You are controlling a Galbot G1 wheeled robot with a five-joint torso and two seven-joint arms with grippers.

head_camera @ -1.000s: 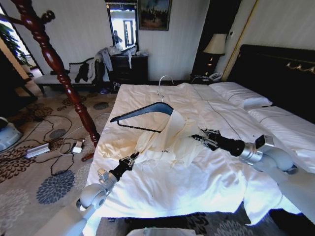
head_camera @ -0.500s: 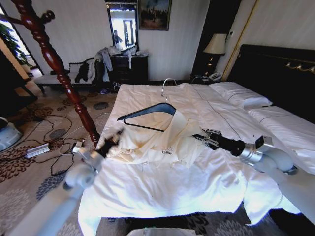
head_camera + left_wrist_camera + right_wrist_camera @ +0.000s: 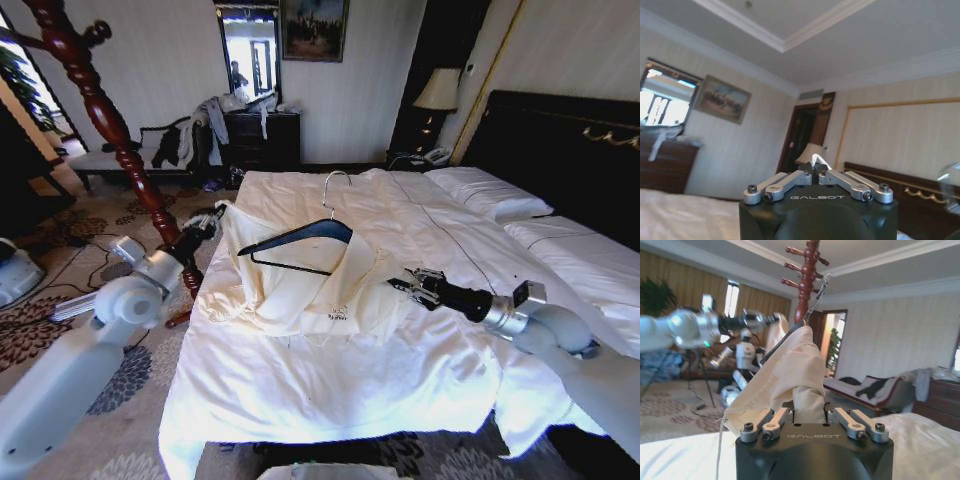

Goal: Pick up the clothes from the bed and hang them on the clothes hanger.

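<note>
The pale cream clothes lie bunched on the bed and hang partly over the black clothes hanger, which stands tilted above the quilt, silver hook up. My left gripper is raised off the bed's left edge, shut on a corner of the clothes; a scrap of fabric shows between its fingertips. My right gripper is shut on the other side of the clothes. In the right wrist view, cream fabric rises from that gripper to the hanger.
A reddish-brown wooden pole stands just left of the bed, close behind my left gripper. Cables and a power strip lie on the patterned carpet. A bench with dark garments and a dresser stand at the far wall. The black headboard rises on the right.
My left gripper has swung up and to the left, from the bed's front to near the wooden pole, drawing a corner of the clothes with it. The hanger shifted slightly. The right gripper barely moved.
</note>
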